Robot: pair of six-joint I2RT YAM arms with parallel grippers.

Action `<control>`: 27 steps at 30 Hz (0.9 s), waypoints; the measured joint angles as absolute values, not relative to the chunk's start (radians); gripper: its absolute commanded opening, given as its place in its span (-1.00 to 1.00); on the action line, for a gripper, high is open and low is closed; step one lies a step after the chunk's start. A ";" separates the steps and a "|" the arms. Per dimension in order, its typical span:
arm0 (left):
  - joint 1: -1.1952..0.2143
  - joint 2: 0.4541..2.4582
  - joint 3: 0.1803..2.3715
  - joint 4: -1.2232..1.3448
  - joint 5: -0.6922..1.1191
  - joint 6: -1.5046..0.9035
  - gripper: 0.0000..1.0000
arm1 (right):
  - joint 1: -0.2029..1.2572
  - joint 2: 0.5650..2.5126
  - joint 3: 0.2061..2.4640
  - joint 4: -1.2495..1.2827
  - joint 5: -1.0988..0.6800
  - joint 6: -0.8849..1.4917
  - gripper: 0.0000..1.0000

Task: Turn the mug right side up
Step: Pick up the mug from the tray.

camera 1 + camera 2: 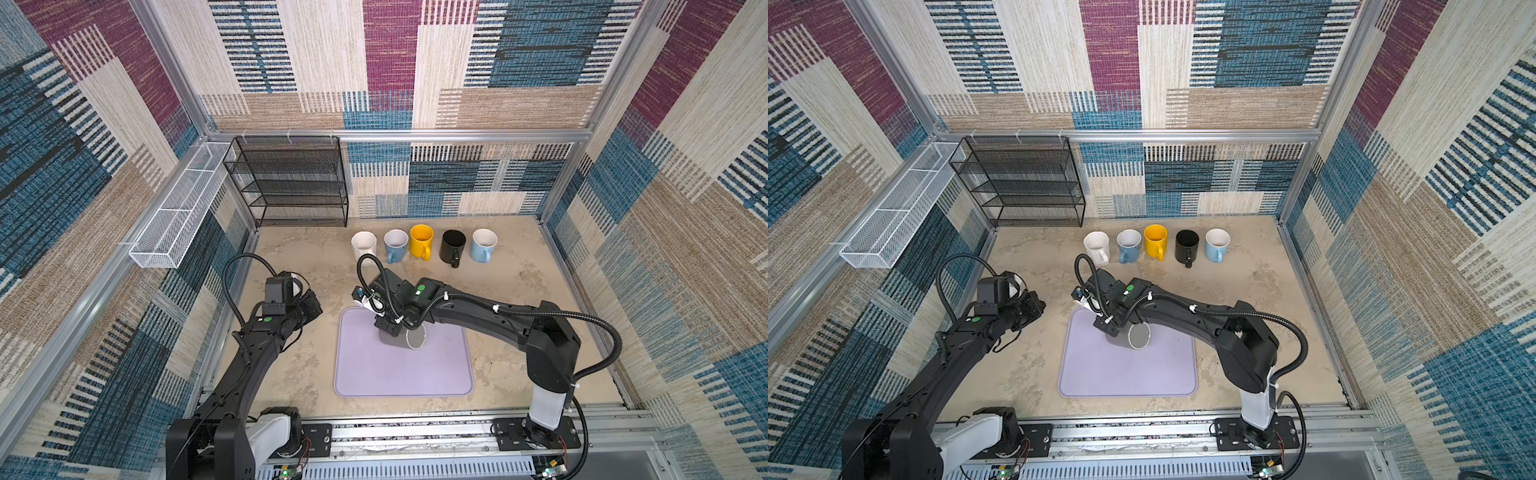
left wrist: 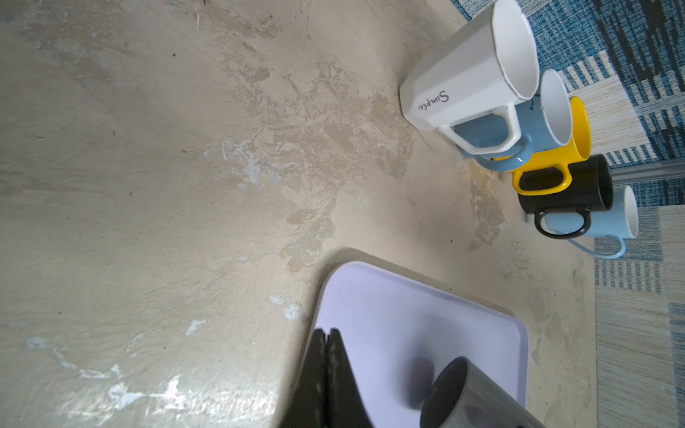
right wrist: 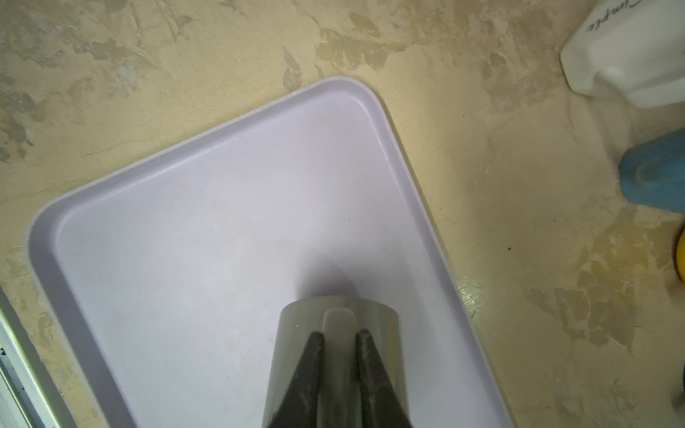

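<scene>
Patterned carpet walls box in the mottled beige worktop [image 1: 299, 365]. In both top views the grey mug [image 1: 409, 338] [image 1: 1136, 336] is tipped onto its side over the lilac tray [image 1: 415, 392], and the right arm reaches across with its wrist bent down onto it.

Left wrist view: the left claw [image 2: 328, 335] is pressed together and empty, beside the tray's corner.

Right wrist view: the right claw [image 3: 339, 339] pinches the mug's handle [image 3: 338, 318]. The mug is probably glazed ceramic: stiff, slick and breakable. The handle looks like the surest hold.

Beige table [image 1: 519, 299] bears lavender tray [image 1: 395, 374], five mugs [image 1: 421, 241] (upright), rack [image 1: 291, 183].
</scene>
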State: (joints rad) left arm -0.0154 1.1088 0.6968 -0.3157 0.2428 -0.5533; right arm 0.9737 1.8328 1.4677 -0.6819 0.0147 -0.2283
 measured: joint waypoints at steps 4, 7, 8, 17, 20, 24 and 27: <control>-0.018 1.103 0.698 -0.316 0.271 -0.549 -0.88 | 0.969 1.752 1.338 -0.557 -0.010 -0.223 -1.00; -0.037 1.103 0.698 -0.316 0.297 -0.546 -0.85 | 0.962 1.692 1.243 -0.462 -0.022 -0.217 -1.00; -0.046 1.103 0.698 -0.316 0.304 -0.546 -0.83 | 0.962 1.678 1.220 -0.439 -0.027 -0.217 -1.00; -0.180 1.094 0.701 -0.293 0.401 -0.522 -0.65 | 0.919 1.572 1.050 -0.260 -0.104 -0.213 -1.00; -0.228 1.103 0.709 -0.274 0.426 -0.514 -0.63 | 0.897 1.553 1.015 -0.223 -0.132 -0.214 -1.00; -0.279 1.119 0.710 -0.261 0.458 -0.491 -0.61 | 0.861 1.515 0.970 -0.182 -0.183 -0.223 -1.00; -0.304 1.133 0.709 -0.234 0.483 -0.460 -0.61 | 0.836 1.496 0.946 -0.154 -0.229 -0.231 -1.00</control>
State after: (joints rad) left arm -0.3042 1.1328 0.7094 -0.2344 0.4831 -0.4599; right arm 0.8356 1.4960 0.9459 -0.1539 -0.2295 -0.2314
